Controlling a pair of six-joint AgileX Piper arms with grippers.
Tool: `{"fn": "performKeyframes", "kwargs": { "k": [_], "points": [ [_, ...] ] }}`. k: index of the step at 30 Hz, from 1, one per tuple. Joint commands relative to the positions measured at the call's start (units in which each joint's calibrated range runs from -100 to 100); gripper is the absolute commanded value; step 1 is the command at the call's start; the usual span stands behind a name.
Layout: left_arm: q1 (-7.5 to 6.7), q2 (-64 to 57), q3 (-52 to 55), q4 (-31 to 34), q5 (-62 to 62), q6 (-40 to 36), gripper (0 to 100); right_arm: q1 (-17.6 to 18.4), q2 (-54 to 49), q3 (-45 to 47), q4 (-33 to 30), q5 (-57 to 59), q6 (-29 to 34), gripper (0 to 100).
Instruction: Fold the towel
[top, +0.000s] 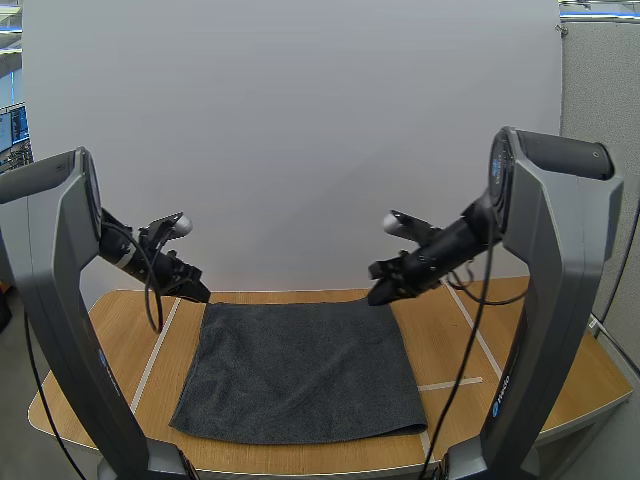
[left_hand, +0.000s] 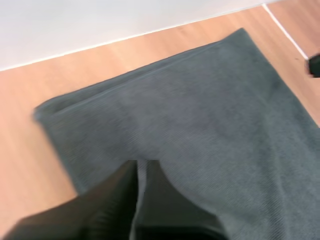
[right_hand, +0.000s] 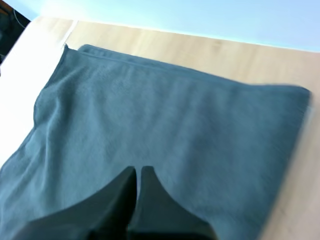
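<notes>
Wood surface (top: 452, 345) is covered across its middle by a dark grey towel (top: 300, 370), laid flat. Toward the far edge, the left pincer (top: 198, 291) is held at the towel's far left corner and the right pincer (top: 380, 294) at its far right corner. Both are partly open, with nothing gripped.

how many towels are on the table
1: a dark grey rectangular cloth towel lies spread flat on the light wooden table, its far corners near the left tool and the right tool. One lying under it would be hidden.
</notes>
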Motion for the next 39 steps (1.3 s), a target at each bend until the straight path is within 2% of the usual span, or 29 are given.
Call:
{"fn": "performKeyframes", "kwargs": {
  "k": [1, 5, 14, 28, 35, 39],
  "points": [
    [-3.25, 1.2, -0.4, -1.4, 1.2, 0.3, 0, 5.7, 3.8, -0.3, 2.6, -14.4, -0.6, 0],
    [-4.04, 5.4, -0.4, -1.3, 0.8, 0.2, 0, 6.2, 6.4, -0.3, 2.6, -19.0, -0.6, 0],
    [-4.04, 11.1, -0.4, 3.1, -7.2, -0.5, 0, 6.1, 10.3, -0.3, 0.0, -25.0, -1.5, 0],
    [-4.18, 14.5, -0.4, 3.0, -24.0, -0.2, 0, 6.0, 12.1, -0.3, -5.4, -37.2, -1.5, 0],
    [-4.18, 14.5, -0.4, -1.5, -25.2, 1.4, 0, 6.0, 12.1, -0.3, -6.7, -36.9, -1.1, 0],
    [-4.18, 14.4, -0.9, -2.8, -19.6, 1.4, 0, 6.0, 11.4, -0.3, -6.7, -33.8, -0.7, 0]
  ]
}}
